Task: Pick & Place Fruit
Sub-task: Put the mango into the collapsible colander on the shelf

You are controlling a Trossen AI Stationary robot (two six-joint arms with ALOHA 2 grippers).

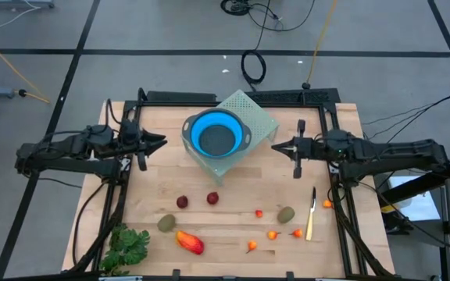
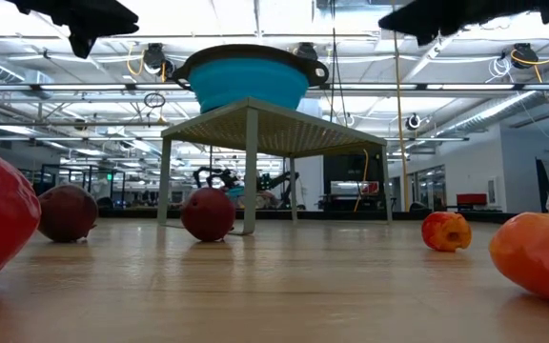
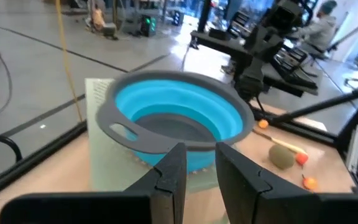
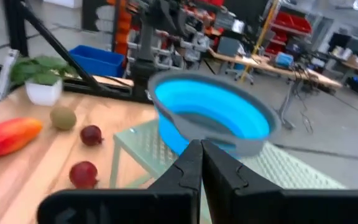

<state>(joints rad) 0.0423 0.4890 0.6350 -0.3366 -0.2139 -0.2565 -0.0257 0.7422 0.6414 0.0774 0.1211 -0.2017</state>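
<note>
The longer red-orange piece (image 1: 190, 243) lies at the near edge of the tabletop (image 1: 233, 179), below and well apart from the left end effector (image 1: 156, 143). It looks hard, smooth and light, likely slippery. I would pinch it across its narrow middle, not end to end.

The tiny orange-red ones (image 1: 273, 234) are scattered near the front, lower than the right end effector (image 1: 280, 146) and well apart from it. They are small enough to squirt out of a pinch, so a centred, square closing would suit them.

The two olive-brown ovals (image 1: 166, 223) (image 1: 286, 214) sit one under each arm's side. They are best taken across the short axis.

The two dark-red balls (image 1: 182, 202) (image 1: 212, 198) rest between the end effectors and nearer the front. They are round and apt to roll if nudged, so a grip straight across the widest part seems safest.

Farther back, the blue bowl (image 1: 216, 134) stands on a pale green stand (image 1: 248, 109), directly between the two end effectors.

The left end effector hovers beside the bowl with its fingers (image 3: 171, 177) slightly apart, holding nothing. The right end effector's fingers (image 4: 188, 171) are pressed together, empty.
</note>
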